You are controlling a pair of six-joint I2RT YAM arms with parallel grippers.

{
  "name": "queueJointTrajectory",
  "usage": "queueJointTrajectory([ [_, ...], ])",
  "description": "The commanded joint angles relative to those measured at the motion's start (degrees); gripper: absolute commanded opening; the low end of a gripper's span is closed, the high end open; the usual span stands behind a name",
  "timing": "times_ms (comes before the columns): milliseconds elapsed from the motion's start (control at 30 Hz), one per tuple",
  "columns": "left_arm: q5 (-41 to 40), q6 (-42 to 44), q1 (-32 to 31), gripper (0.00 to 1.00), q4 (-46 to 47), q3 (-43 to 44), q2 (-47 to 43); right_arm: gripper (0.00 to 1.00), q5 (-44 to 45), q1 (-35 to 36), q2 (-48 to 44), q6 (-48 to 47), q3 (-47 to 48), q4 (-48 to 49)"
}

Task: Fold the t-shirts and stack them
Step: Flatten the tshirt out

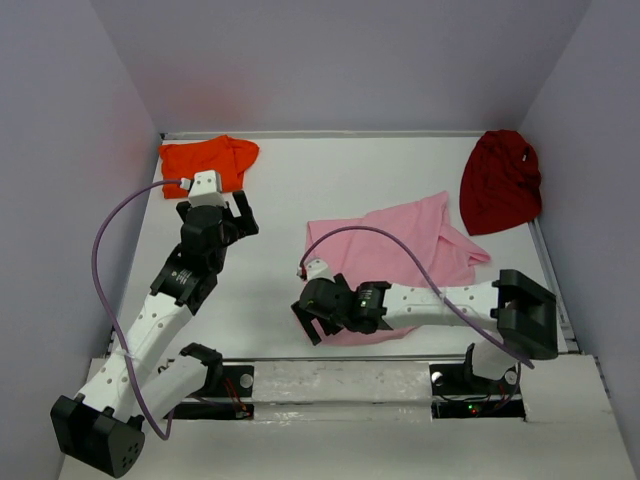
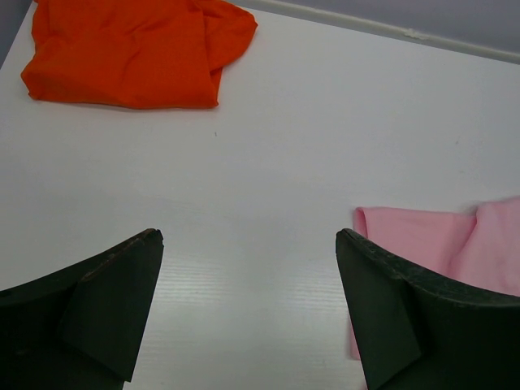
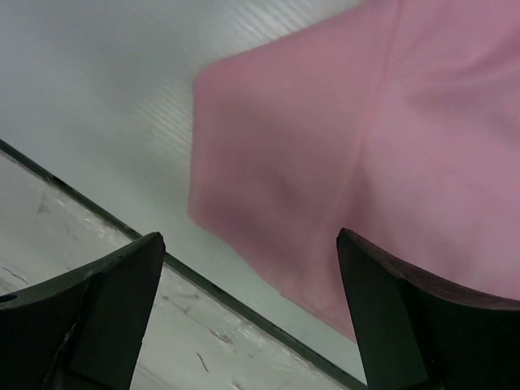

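left tool (image 2: 248, 237): released, jaws wide, over bare desk (image 2: 268, 162)
right tool (image 3: 248, 237): released, jaws spread above the near edge of the pink t-shirt (image 3: 341, 138)
orange t-shirt (image 1: 208, 160): crumpled, far left corner
dark red t-shirt (image 1: 500, 180): far right, seen in top view only
pink t-shirt: mid-desk; left wrist view catches only its corner

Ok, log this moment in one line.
left claw: open, empty | right claw: open, above edge of light pink cloth t-shirt | stack: none
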Motion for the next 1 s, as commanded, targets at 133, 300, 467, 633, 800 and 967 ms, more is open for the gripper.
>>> queueJointTrajectory([
  [133, -0.51, -0.08, 0.13, 0.96, 1.14, 0.29, -0.24, 0.92, -0.85, 5.23, 11.53, 2.93, 9.73, 5.97],
  [300, -0.42, -0.17, 0.13, 0.97, 1.15, 0.2, -0.5, 0.92, -1.48, 5.76, 14.61, 3.98, 9.73, 7.29],
  [467, -0.16, -0.09, 0.05, 0.97, 1.32, 0.29, -0.59, 0.91, -0.86, 5.76, 14.44, 4.34, 8.86, 7.29],
  [633, -0.25, -0.17, 0.13, 0.97, 1.32, 0.2, -0.85, 0.87, -0.33, 5.76, 15.31, 5.21, 7.8, 7.46],
  [800, -0.25, -0.26, 0.13, 0.97, 1.32, 0.2, -1.03, 0.73, 0.19, 5.76, 14.79, 5.65, 7.01, 7.73],
  [967, -0.07, -0.26, 0.13, 0.97, 1.32, 0.11, -1.2, 0.7, 1.34, 5.76, 13.38, 5.65, 6.22, 7.73],
])
